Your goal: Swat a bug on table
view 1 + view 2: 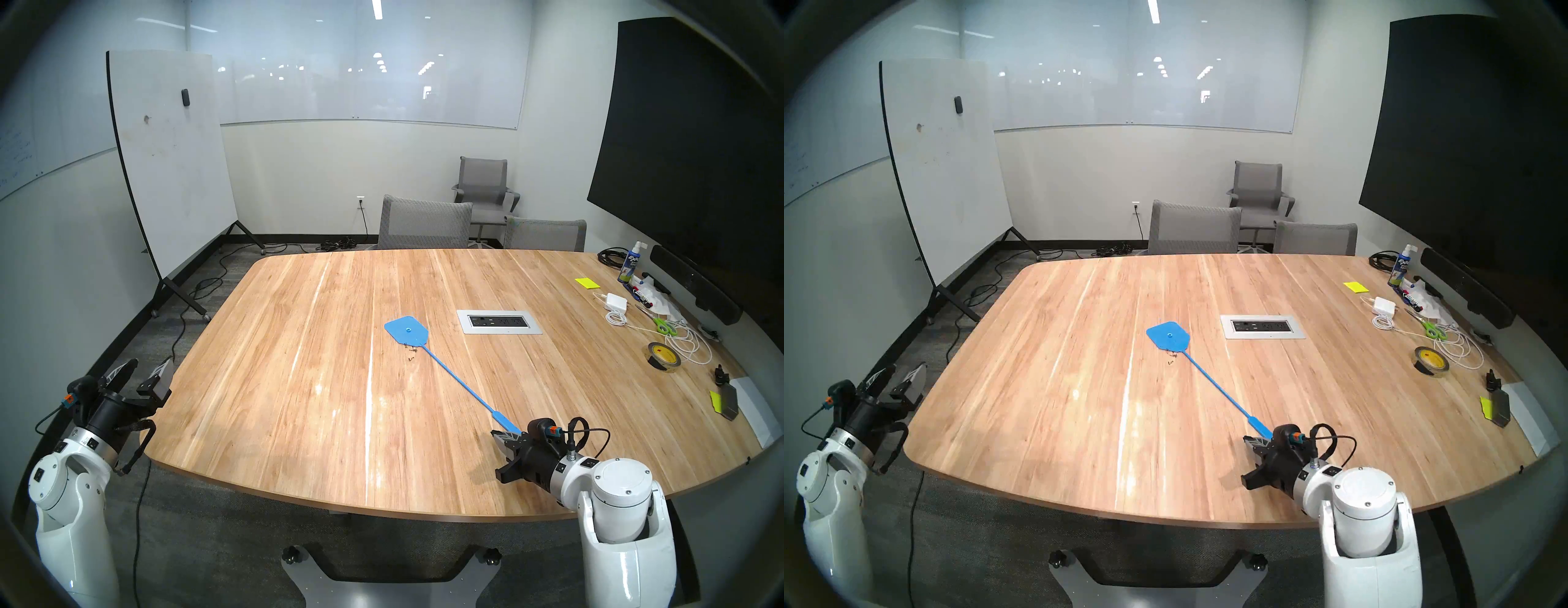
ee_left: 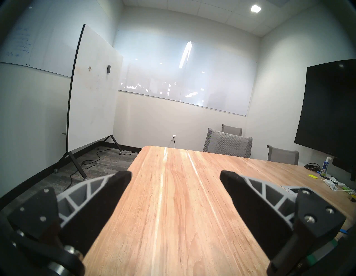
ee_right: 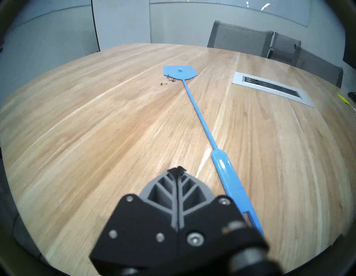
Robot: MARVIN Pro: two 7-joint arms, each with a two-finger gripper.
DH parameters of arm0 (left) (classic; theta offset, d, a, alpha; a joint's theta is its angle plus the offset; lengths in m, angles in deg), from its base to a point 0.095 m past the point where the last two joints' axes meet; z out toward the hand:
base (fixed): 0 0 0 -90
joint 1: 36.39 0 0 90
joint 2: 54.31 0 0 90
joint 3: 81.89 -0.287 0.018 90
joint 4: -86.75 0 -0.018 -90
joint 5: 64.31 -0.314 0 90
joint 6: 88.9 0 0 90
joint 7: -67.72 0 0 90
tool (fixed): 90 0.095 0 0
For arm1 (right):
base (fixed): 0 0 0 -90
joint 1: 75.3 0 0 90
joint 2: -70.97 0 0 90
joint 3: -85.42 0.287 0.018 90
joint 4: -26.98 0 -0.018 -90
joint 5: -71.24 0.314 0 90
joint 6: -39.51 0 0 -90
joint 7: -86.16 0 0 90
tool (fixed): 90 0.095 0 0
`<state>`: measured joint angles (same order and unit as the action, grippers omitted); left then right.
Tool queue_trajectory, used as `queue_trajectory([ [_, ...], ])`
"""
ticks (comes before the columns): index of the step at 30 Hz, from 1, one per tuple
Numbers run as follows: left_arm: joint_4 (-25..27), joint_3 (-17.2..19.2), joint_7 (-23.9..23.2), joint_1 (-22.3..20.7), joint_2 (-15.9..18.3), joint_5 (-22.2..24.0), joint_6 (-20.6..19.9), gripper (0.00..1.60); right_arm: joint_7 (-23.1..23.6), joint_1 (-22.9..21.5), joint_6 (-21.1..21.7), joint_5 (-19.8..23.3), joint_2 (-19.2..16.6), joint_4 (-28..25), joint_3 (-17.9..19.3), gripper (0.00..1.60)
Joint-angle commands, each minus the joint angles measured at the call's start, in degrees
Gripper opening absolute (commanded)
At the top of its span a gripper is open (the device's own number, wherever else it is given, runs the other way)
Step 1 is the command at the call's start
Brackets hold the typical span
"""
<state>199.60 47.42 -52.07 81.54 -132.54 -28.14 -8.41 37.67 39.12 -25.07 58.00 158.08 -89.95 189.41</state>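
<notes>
Right gripper (image 3: 178,170) (closed, empty) beside swatter (image 3: 204,123); bug (image 3: 169,80) seemingly crumbled.

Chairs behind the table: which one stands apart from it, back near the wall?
The armchair on the star base, set back near the far wall. The other two chairs are pushed up to the table, only their mesh backs showing.

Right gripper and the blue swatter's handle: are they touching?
Cannot tell. In the right wrist view the right gripper is shut on nothing beside the swatter's handle, but the handle's end passes behind its mount.
</notes>
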Motion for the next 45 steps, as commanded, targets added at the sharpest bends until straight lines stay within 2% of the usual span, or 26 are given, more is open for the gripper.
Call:
queue_trajectory([
  [1, 0.94, 0.27, 0.01, 0.08, 0.04, 0.05, -0.04, 1.60, -0.06, 1.27, -2.12, 0.67, 0.30, -2.80, 0.91, 0.00],
  [3, 0.94, 0.28, -0.01, 0.07, 0.02, 0.03, -0.06, 1.60, -0.50, 1.68, -2.88, 0.40, 0.63, -3.11, 1.05, 0.00],
  [5, 0.94, 0.29, -0.02, 0.06, 0.00, 0.01, -0.07, 1.60, -0.36, 1.43, -2.74, 0.56, 0.81, -3.04, 1.29, 1.60],
  [19, 0.95, 0.36, -0.14, -0.04, -0.12, -0.12, -0.16, 1.60, -0.69, -0.83, -3.14, 0.10, 0.36, -1.49, 1.00, 1.60],
  [28, 0.94, 0.40, -0.21, -0.10, -0.19, -0.19, -0.21, 1.60, 0.09, -1.76, -4.33, 1.20, -1.09, 1.62, 3.14, 1.60],
  [39, 0.93, 0.46, -0.32, -0.20, -0.29, -0.31, -0.27, 1.60, 4.29, -2.95, -5.44, 3.57, -4.04, 3.64, 7.40, 1.60],
  [45, 0.95, 0.49, -0.36, -0.24, -0.34, -0.36, -0.32, 1.60, 5.79, -3.52, -5.51, 3.55, -5.07, 4.83, 7.90, 1.60],
])
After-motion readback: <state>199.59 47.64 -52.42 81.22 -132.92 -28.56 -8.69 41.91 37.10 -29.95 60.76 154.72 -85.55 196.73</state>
